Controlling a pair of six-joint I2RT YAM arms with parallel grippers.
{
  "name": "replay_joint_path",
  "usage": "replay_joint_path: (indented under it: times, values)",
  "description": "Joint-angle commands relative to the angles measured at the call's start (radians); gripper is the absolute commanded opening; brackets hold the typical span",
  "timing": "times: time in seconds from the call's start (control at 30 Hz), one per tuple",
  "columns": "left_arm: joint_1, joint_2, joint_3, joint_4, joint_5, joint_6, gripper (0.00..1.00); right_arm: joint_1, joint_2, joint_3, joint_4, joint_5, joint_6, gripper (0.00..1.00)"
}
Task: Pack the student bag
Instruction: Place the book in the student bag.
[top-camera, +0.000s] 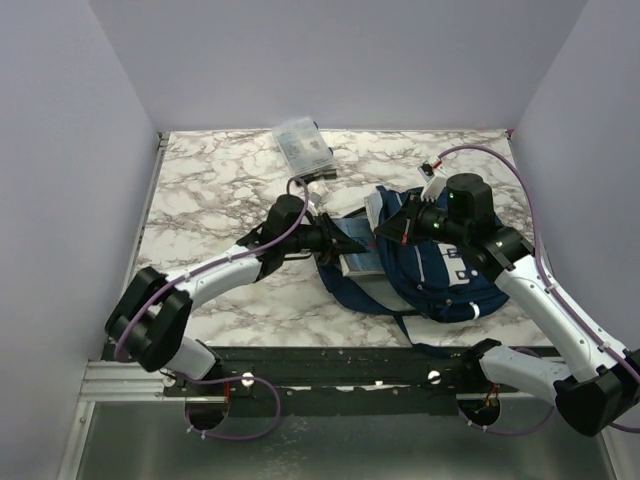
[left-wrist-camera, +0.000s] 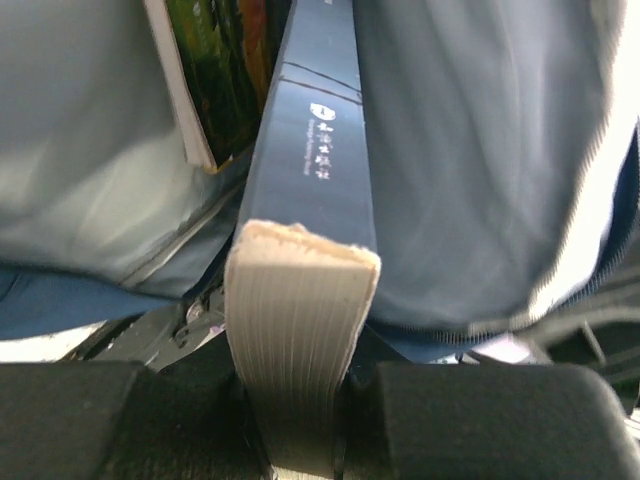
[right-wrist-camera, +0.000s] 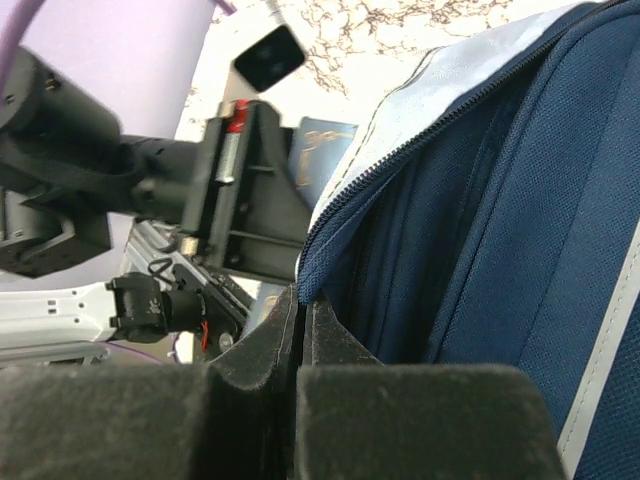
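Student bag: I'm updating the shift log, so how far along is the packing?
Done: the student bag is unzipped and a green-covered book sits inside. In hand: the left jaws clamp a navy book, its far end in the opening, while the right jaws pinch the bag's zip edge. Left: pushing that book in; the clear pouch lies outside on the table.

My overhead camera sits above and behind the arm bases, looking down over the whole marble table (top-camera: 220, 300). The left wrist camera looks forward, very close on a navy book (left-wrist-camera: 315, 170) entering the student bag (top-camera: 440, 285). The right wrist camera, equally close at the bag's zipper edge, faces the left arm (right-wrist-camera: 90, 190). All three share that opening.
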Motion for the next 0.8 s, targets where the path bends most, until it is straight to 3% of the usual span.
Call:
replay_joint_path:
  times: [0.0,0.13,0.47,0.6,0.77]
  values:
    - [-0.052,0.158,0.145,0.262,0.003,-0.074,0.0,0.004,-0.043,0.011,0.131,-0.09,0.047,0.0]
    - [-0.112,0.326,0.26,0.396,-0.007,-0.137,0.0,0.004,-0.063,-0.008,0.101,-0.08,0.05,0.01]
    - [-0.192,0.655,0.476,0.446,-0.112,-0.16,0.01,0.004,-0.12,-0.061,0.043,-0.05,0.047,0.01]
    - [-0.205,0.67,0.49,0.445,-0.114,-0.136,0.27,0.003,-0.143,-0.068,0.011,-0.034,0.029,0.01]
    - [-0.202,0.606,0.433,0.402,-0.114,-0.072,0.43,0.003,-0.162,-0.087,-0.008,-0.019,0.014,0.01]
